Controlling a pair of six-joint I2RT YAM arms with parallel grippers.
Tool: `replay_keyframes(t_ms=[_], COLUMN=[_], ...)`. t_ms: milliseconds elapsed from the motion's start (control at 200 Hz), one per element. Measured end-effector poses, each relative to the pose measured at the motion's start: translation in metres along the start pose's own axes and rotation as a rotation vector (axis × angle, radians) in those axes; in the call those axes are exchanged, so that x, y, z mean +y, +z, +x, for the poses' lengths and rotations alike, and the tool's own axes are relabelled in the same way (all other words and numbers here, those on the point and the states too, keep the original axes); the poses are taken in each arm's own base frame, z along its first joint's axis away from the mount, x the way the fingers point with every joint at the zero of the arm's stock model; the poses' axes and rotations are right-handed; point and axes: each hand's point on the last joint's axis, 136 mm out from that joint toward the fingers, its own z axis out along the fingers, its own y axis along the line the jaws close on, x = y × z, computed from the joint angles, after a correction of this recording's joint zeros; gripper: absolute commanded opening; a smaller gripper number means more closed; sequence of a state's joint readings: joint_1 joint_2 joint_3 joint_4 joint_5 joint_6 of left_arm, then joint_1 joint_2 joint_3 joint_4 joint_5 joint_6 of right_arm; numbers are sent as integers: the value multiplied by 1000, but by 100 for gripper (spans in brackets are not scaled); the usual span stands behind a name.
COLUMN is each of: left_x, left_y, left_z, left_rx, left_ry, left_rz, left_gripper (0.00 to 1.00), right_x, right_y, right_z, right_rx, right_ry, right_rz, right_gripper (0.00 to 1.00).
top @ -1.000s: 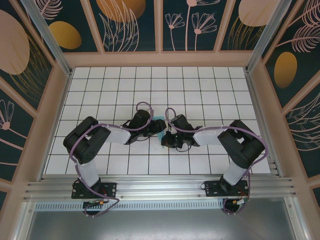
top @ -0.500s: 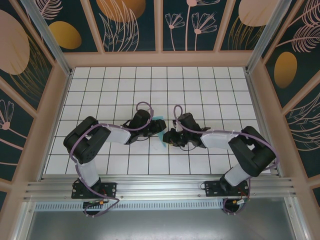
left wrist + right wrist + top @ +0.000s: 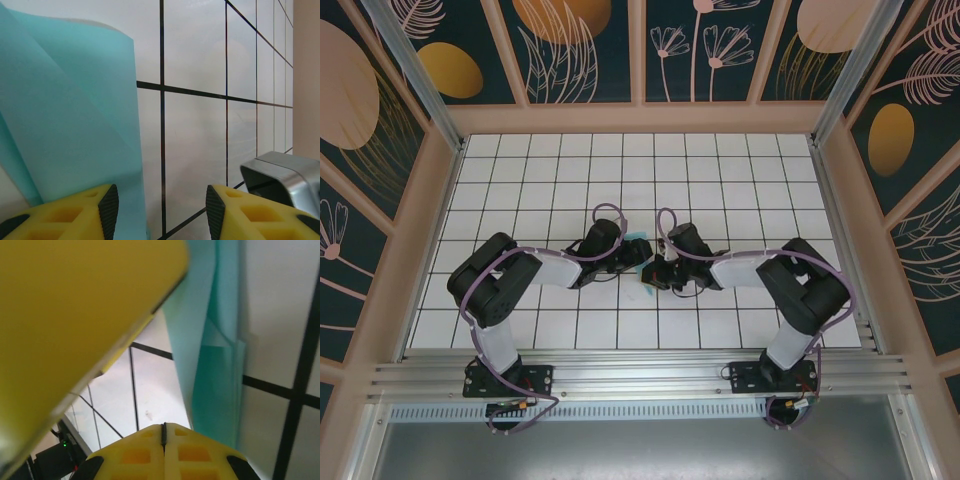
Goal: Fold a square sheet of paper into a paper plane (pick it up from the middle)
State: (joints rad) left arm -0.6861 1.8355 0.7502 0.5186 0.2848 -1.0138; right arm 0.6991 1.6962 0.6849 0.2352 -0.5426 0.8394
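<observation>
The light-turquoise sheet of paper [image 3: 641,241] is folded into layers and stands up from the table between my two grippers. Its overall shape is hidden by them in the top view. In the left wrist view the paper [image 3: 65,125] rises at the left, and its right edge runs down just inside the left fingertip. My left gripper [image 3: 162,210] is open around that edge, with bare table in the gap. My right gripper [image 3: 163,432] is shut with nothing in its seam. The folded paper [image 3: 215,340] passes down beside its right finger. A yellow finger [image 3: 75,305] of the left gripper looms close above.
The white gridded table [image 3: 720,180] stretches around both arms, bounded by the wooden frame walls [image 3: 640,118]. A grey metal part [image 3: 285,175] sits at the lower right of the left wrist view. The arms [image 3: 760,270] meet at the table's middle.
The right arm swung its elbow out to the right half a second ago and has come back. Its gripper is back beside the paper. The left arm and the paper have stayed put.
</observation>
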Motion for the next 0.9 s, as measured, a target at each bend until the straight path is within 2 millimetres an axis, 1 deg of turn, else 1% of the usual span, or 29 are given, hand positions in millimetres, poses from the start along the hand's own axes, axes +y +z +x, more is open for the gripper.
replay_keyframes(t_ms=[250,575,766,901], left_x=[0,1,1,1], left_y=[0,0,0,0], left_z=[0,0,0,0], left_rx=[0,1,-1,-1], left_ry=[0,0,-1,-1], left_rz=[-1,-1,0,0], left_gripper=[52,52,52,52], right_x=[-19,-20,-19,-8], right_y=[0,0,-6,-9], right_z=[6,6,9,6], right_rx=[-1,-19,-9,4], right_ry=[21,12,17,-1], right_rz=[23,-8,11,4], right_gripper=[4,5,4,6])
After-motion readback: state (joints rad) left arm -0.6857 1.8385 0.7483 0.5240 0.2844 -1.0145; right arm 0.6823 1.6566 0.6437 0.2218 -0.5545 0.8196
